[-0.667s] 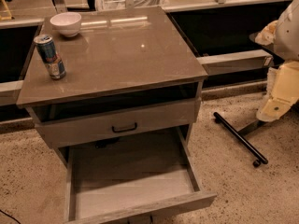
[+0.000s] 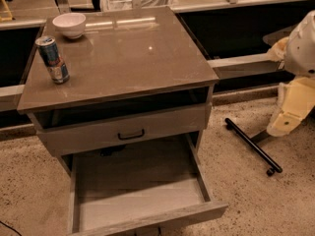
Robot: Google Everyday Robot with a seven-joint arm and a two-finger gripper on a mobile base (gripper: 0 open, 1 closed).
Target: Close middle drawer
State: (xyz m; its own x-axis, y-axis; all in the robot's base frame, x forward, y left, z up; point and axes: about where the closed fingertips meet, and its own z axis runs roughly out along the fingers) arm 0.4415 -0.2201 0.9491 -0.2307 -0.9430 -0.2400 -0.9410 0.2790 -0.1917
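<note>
The grey wood-grain cabinet [image 2: 123, 63] stands in the middle of the view. Its middle drawer [image 2: 142, 191] is pulled far out toward me, empty, with its low front panel [image 2: 152, 221] at the bottom edge of the view; its handle just shows there. Above it the taller-fronted top drawer [image 2: 123, 129] with a small black bar handle [image 2: 131, 134] stands slightly out. The lowest drawer is hidden under the open one. My gripper [image 2: 288, 112], cream and white, hangs at the far right, well clear of the cabinet and level with the top drawer.
A white bowl [image 2: 69, 24] and a blue and red can [image 2: 52, 59] stand on the cabinet top at the back left. A black bar on small wheels [image 2: 253, 146] lies on the speckled floor to the right of the cabinet. Dark counters run behind.
</note>
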